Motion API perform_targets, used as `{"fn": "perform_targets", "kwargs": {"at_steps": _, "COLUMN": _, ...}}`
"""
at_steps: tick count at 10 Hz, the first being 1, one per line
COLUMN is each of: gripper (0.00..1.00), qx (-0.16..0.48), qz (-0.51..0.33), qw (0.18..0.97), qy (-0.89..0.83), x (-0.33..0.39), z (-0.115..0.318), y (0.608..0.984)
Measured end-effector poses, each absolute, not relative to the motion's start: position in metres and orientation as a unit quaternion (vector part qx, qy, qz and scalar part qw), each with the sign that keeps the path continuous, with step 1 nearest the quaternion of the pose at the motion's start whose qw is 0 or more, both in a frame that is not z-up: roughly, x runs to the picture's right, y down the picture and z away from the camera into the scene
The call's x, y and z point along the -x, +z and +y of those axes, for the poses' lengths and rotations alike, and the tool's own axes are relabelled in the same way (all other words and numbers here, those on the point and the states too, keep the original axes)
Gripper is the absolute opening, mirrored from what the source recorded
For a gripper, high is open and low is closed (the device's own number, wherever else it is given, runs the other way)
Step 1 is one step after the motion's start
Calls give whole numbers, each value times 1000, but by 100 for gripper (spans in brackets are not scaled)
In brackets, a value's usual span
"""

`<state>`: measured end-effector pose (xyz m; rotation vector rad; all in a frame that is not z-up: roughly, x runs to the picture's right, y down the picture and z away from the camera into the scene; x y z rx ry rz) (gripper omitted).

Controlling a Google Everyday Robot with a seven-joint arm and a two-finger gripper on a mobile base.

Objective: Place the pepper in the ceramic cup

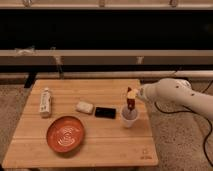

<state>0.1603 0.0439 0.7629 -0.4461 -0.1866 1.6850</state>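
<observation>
One end effector (131, 94) | holds pepper (131, 104) | above ceramic cup (129, 117)

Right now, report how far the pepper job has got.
Done: the pepper is off the table and held above the cup. In hand: the gripper holds it upright, tip at the cup's mouth. Left: lower it in and let go. Whether the tip is already inside the rim cannot be told.
</observation>
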Motion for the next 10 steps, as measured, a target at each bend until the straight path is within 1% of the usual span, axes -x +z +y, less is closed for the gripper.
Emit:
{"fn": "perform_targets", "kwargs": {"at_steps": 3, "gripper": 33, "qx": 188, "qz": -76, "qw": 636, "qy": 745, "x": -165, "z": 56, "y": 770}}
{"fn": "perform_targets", "kwargs": {"at_steps": 4, "gripper": 46, "qx": 185, "qz": -77, "qw": 633, "qy": 748, "x": -167, "z": 61, "y": 769}}
{"fn": "perform_targets", "kwargs": {"at_steps": 5, "gripper": 54, "qx": 182, "qz": -79, "qw": 631, "qy": 750, "x": -167, "z": 63, "y": 768}}
{"fn": "perform_targets", "kwargs": {"at_steps": 7, "gripper": 74, "qx": 175, "qz": -89, "qw": 623, "qy": 757, "x": -167, "z": 65, "y": 760}}
{"fn": "perform_targets", "kwargs": {"at_steps": 8, "gripper": 80, "qx": 170, "qz": -96, "qw": 617, "qy": 762, "x": -169, "z": 65, "y": 755}}
{"fn": "perform_targets", "kwargs": {"at_steps": 10, "gripper": 80, "qx": 160, "qz": -107, "qw": 610, "qy": 769, "x": -170, "z": 66, "y": 748}}
